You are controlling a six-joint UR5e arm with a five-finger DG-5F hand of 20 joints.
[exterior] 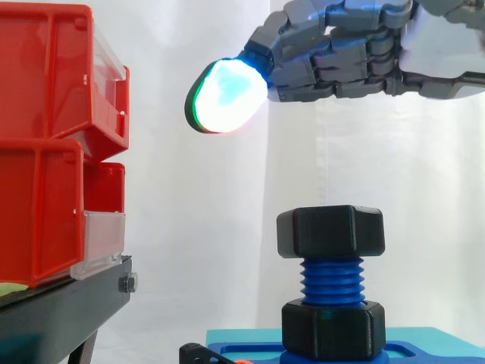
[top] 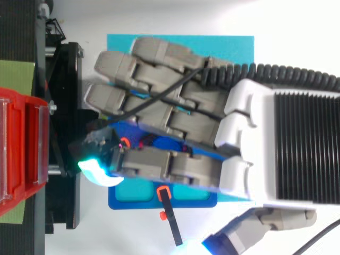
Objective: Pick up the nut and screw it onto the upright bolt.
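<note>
A blue threaded bolt (exterior: pixel 331 279) stands upright on a blue base (exterior: pixel 250 350). A black hex nut (exterior: pixel 330 231) sits on the bolt's top end, and a second black nut (exterior: pixel 333 327) sits at its foot. My hand (exterior: pixel 341 53) hovers well above the top nut, not touching it, with its fingers stretched out level toward the left. One fingertip (exterior: pixel 227 95) glows white-green. From above, the hand (top: pixel 175 114) covers the bolt and both nuts, with the thumb (top: pixel 239 239) held out to the side. The hand is open and holds nothing.
Red bins (exterior: pixel 45 152) are stacked on a black stand (exterior: pixel 61 311) to the left of the bolt. The blue base (top: pixel 114 199) rests on a cyan mat (top: pixel 228 48). A small black clip with orange marks (top: pixel 169 212) lies beside the base.
</note>
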